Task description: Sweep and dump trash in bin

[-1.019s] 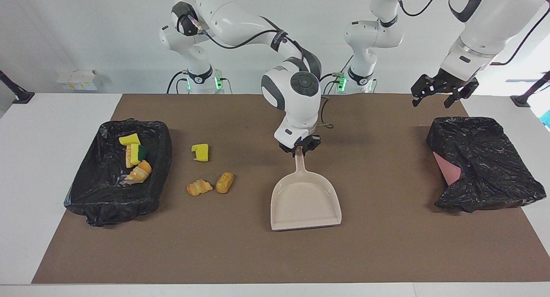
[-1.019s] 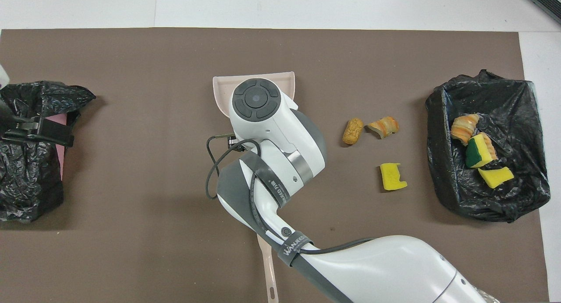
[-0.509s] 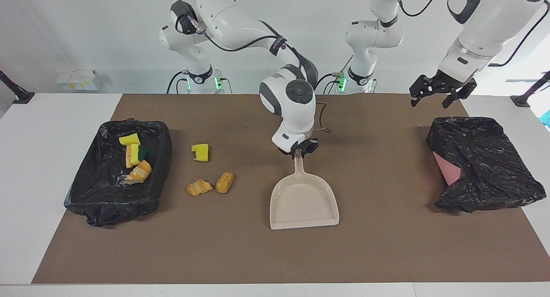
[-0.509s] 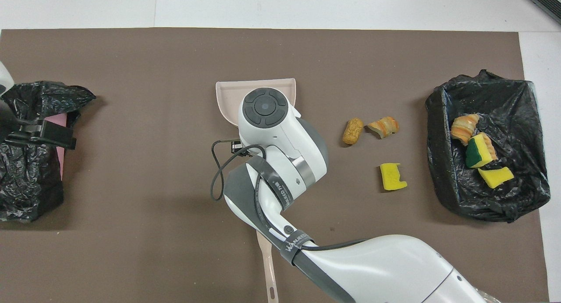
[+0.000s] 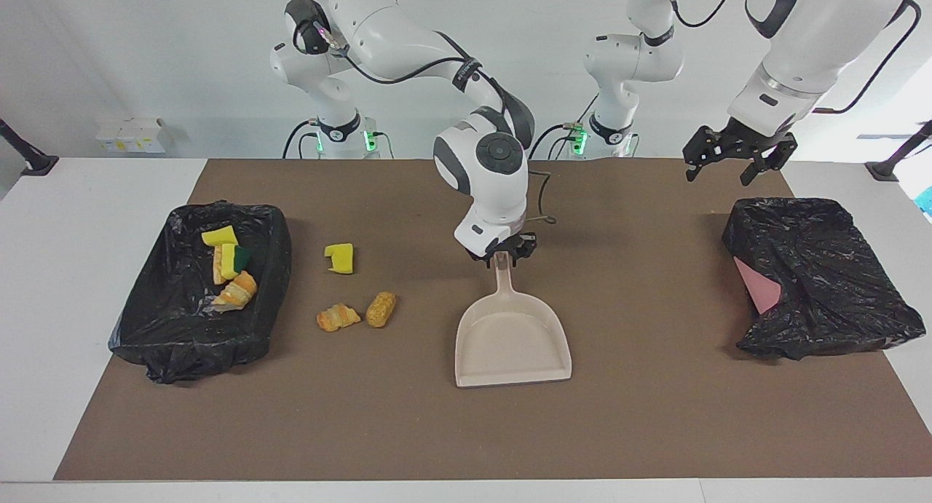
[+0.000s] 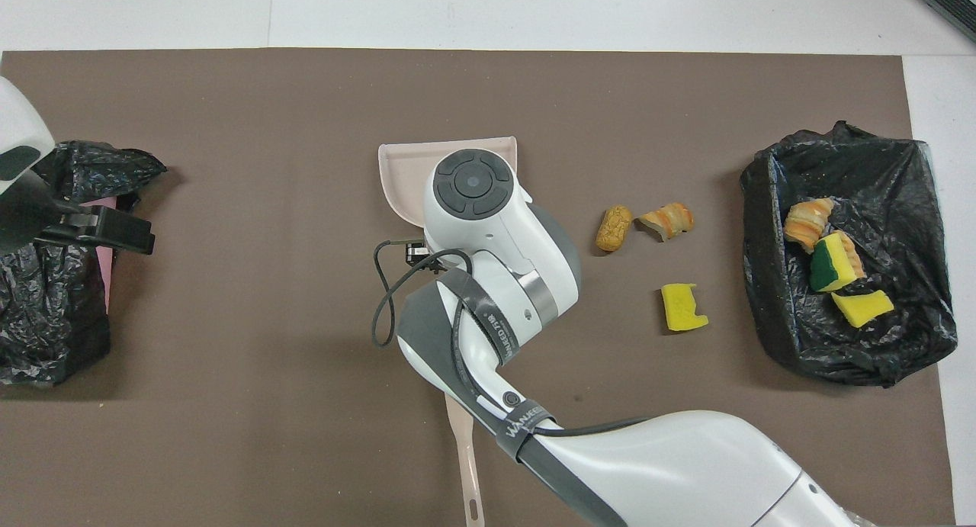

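The dustpan [image 5: 512,339] lies flat on the brown mat [image 5: 655,430] in the middle of the table, its open mouth turned away from the robots and its handle pointing toward them. The right gripper [image 5: 502,254] is just at the tip of this handle; I cannot tell if its fingers grip the handle or are letting it go, because the wrist covers them. I judge the pan was put down here between loads.

Of the trash, 4 pieces lie in the lined bin [image 5: 271,270] at the right arm's end of the table. 3 pieces are on the mat between that bin and the dustpan: a yellow sponge chunk [image 5: 340,258], a croissant bit [image 5: 337,317] and a bread roll [image 5: 381,309], so the task is about half done.

The left gripper [image 5: 732,161] hangs with its fingers spread, holding nothing, over the mat beside a second black bag [image 5: 823,270]; this arm is starting to move toward the dustpan.

In the overhead view the right arm hides most of the dustpan, only the front part shows. What the pink patch [image 5: 759,286] under the second bag is, I cannot say
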Robot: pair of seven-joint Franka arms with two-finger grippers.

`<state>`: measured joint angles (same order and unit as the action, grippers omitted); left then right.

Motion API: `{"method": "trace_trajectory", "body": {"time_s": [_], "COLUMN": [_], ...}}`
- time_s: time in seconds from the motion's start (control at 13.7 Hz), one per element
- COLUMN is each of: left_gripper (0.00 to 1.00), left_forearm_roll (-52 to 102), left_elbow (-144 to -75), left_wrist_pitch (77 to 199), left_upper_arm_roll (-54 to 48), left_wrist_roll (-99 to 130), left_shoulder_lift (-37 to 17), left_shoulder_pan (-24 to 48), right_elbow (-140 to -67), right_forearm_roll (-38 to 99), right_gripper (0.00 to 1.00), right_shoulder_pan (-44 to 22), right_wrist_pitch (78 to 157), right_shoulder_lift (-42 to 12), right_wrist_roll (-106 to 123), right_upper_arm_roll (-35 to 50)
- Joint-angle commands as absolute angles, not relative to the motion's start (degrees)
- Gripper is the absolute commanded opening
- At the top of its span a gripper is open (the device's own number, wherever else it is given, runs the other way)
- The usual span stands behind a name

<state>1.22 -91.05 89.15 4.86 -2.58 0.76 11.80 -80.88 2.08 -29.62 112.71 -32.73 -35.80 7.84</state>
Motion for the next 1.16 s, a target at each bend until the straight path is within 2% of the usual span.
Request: {"method": "trace_trajectory", "body": {"time_s": [0.0,0.29,0.58,0.8,1.09], "left_gripper": [1.00,1.00,1.00,1.00,1.00], "left_forearm_roll": [0.8,0.7,0.9,0.9,1.5], "left_elbow": [-92.1,-92.4,-92.5,-92.4,-93.0], "left_wrist_pitch": [91.1,93.2,96.8,98.3,105.0], "left_upper_arm_roll": [5.5,5.5,5.4,5.4,5.4], "left_wrist_roll": [-1.9,3.2,13.9,18.3,25.9], "left_shoulder_lift": [0.8,-0.9,-3.7,-6.1,-9.6], "left_shoulder_pan": [15.0,19.3,22.3,24.7,29.3], "right_elbow": [-83.1,-87.2,-103.6,-112.6,-126.7], "right_forearm_roll": [3.4,3.3,3.4,4.6,9.3], "right_gripper": [0.80,0.80,0.80,0.79,0.78], "right_shoulder_pan": [-29.4,-30.5,-33.1,-37.3,-42.2], "right_wrist_pitch": [113.3,109.7,109.1,109.6,118.2], "right_shoulder_lift": [-30.2,-24.9,-11.5,-5.6,2.5], "right_wrist_roll": [-37.9,-38.9,-39.9,-40.9,-41.7], "right_upper_arm_roll": [8.1,8.2,8.3,8.3,8.3]}}
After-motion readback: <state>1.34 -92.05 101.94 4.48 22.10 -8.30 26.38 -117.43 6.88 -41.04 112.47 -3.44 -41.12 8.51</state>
